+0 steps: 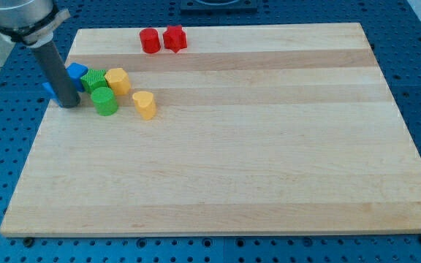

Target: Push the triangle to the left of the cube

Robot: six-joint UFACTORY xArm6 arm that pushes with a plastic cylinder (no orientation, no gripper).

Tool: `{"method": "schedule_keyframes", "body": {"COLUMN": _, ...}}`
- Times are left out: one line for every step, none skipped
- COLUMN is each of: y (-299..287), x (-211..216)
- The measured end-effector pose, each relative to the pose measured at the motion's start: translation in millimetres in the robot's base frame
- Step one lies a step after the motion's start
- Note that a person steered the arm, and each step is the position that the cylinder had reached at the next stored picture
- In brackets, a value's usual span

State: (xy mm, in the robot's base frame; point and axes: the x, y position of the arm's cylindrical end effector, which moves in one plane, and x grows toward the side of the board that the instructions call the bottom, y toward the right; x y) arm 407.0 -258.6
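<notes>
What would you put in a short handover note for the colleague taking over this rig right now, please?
My tip is down on the board at its upper left edge, in the cluster of blocks.
A blue block sits just right of the rod, and another blue piece shows at its left, largely hidden; I cannot tell which is the triangle or the cube.
Nearby: green blocks and, yellow blocks and. Two red blocks lie at the top edge.
Done: cannot tell yet.
Left: confirm the shapes, then finish the push.
</notes>
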Motion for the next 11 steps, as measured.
{"method": "schedule_keyframes", "body": {"y": 1.4, "x": 1.6}}
{"method": "schedule_keyframes", "body": {"y": 1.4, "x": 9.2}}
{"method": "schedule_keyframes", "body": {"y": -3.4, "x": 23.6}}
{"method": "schedule_keyframes", "body": {"y": -25.7, "x": 21.0}}
{"method": "schedule_keyframes", "body": {"y": -25.1, "x": 11.8}}
{"method": "schedule_keyframes", "body": {"y": -24.9, "x": -11.8}}
{"method": "schedule_keyframes", "body": {"y": -24.9, "x": -22.6}}
{"method": "schedule_keyframes", "body": {"y": -26.0, "x": -22.0}}
{"method": "schedule_keyframes", "body": {"y": -45.9, "x": -17.4}}
{"method": "schedule_keyframes", "body": {"y": -46.2, "x": -17.5}}
{"method": "schedule_keyframes", "body": {"y": -44.2, "x": -23.8}}
